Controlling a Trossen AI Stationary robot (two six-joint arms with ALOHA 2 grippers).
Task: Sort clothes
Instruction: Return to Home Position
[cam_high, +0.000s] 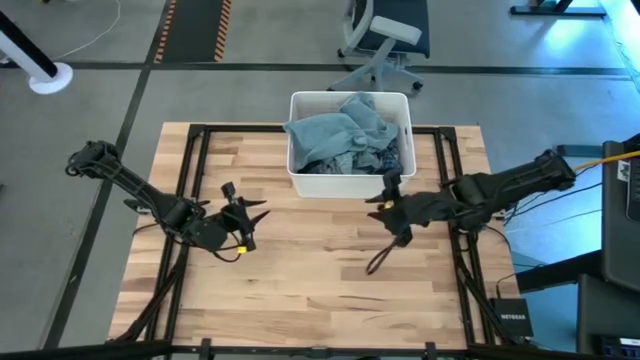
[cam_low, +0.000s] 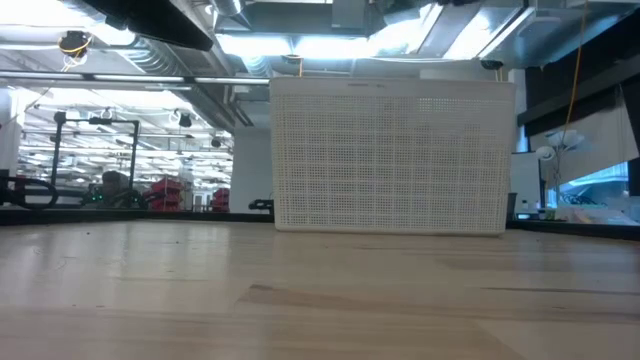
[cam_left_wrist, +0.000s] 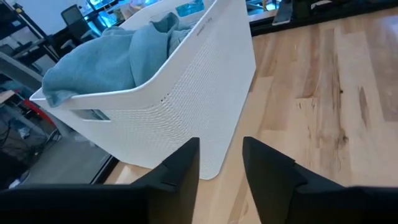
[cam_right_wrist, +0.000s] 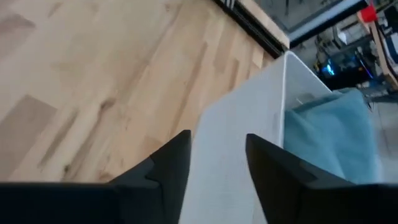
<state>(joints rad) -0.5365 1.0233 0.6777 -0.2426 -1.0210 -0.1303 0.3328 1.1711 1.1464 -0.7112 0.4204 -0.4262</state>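
Observation:
The clothes (cam_high: 345, 135) are piled in the white bin (cam_high: 300, 175) at the table's far middle. Light blue-grey cloth lies on top, with darker pieces beneath it. The pile also shows in the left wrist view (cam_left_wrist: 112, 56) and the right wrist view (cam_right_wrist: 336, 137). My left gripper (cam_high: 248, 204) is open and empty above the table, to the near left of the bin. My right gripper (cam_high: 384, 196) is open and empty at the bin's near right corner. Part of one gripper shows at the top left of the low view.
The bin's mesh wall (cam_low: 390, 155) stands across the middle of the low view, on the wooden table (cam_high: 300, 270). Black frame rails (cam_high: 195, 160) run along the table's left and right sides. An office chair (cam_high: 385, 40) stands on the floor beyond the far edge.

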